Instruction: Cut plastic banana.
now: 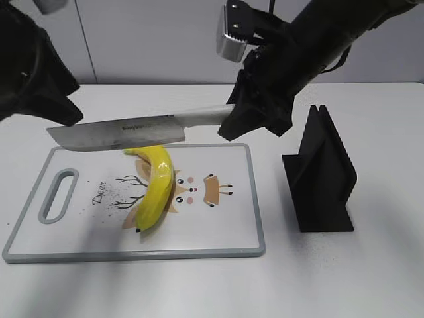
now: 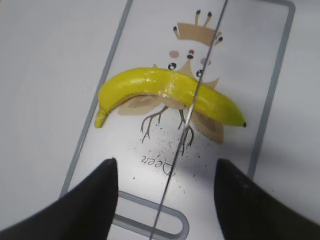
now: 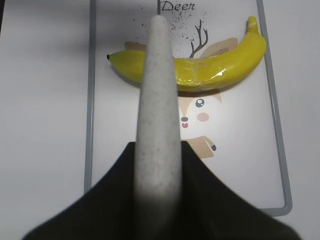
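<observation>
Banana: plastic banana (image 2: 167,95) lying on deer-print cutting board (image 2: 270,100)
Knife: thin blade edge (image 2: 192,105) crossing the banana's middle
Gripper: left gripper (image 2: 165,200) — dark fingers spread apart

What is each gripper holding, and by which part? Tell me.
The right gripper holds the knife by its pale handle, blade over the plastic banana. The left gripper is open, holding nothing.

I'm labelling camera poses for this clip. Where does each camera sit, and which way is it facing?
Exterior view: in front of the table, slanting down at the cutting board; both dark arms show, the right claw holding the knife.
Left wrist view: above the board's handle end, looking down at the plastic banana; the open left claw frames the bottom.
Right wrist view: behind the knife handle, looking along it and down; the claw grips it.
All three share the banana and the deer print.
</observation>
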`<state>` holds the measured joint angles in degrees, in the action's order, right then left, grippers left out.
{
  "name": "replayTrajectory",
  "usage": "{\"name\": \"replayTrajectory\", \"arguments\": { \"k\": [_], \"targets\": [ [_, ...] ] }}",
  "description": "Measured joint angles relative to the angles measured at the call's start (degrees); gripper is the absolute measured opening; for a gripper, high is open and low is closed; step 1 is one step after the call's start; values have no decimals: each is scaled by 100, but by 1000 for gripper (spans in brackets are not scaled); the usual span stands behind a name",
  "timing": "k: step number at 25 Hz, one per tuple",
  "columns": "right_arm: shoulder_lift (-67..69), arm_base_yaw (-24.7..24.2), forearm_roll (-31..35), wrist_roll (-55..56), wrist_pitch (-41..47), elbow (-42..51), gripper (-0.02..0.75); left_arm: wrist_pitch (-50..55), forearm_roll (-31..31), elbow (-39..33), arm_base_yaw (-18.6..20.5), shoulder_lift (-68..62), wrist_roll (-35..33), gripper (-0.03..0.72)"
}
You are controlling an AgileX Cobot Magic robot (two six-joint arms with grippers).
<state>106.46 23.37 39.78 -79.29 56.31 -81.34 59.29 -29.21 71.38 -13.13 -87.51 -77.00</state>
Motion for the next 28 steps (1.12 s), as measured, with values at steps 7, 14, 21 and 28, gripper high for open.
{"name": "replayTrajectory", "arguments": {
  "k": [7, 14, 21, 28],
  "targets": [
    [156, -59, 242, -443, 146, -38, 164, -147, 189, 54, -42, -650, -42, 563],
    [168, -73, 369, -605, -84, -38, 165, -226, 195, 65, -47, -1022, -42, 326],
    [168, -91, 264, -669, -259, -42, 165, -278, 160, 65, -71, -1146, -154, 39],
    [319, -91, -324, -294, -496, -36, 165, -875, 200, 70, -393, -1713, -189, 29]
  ]
}}
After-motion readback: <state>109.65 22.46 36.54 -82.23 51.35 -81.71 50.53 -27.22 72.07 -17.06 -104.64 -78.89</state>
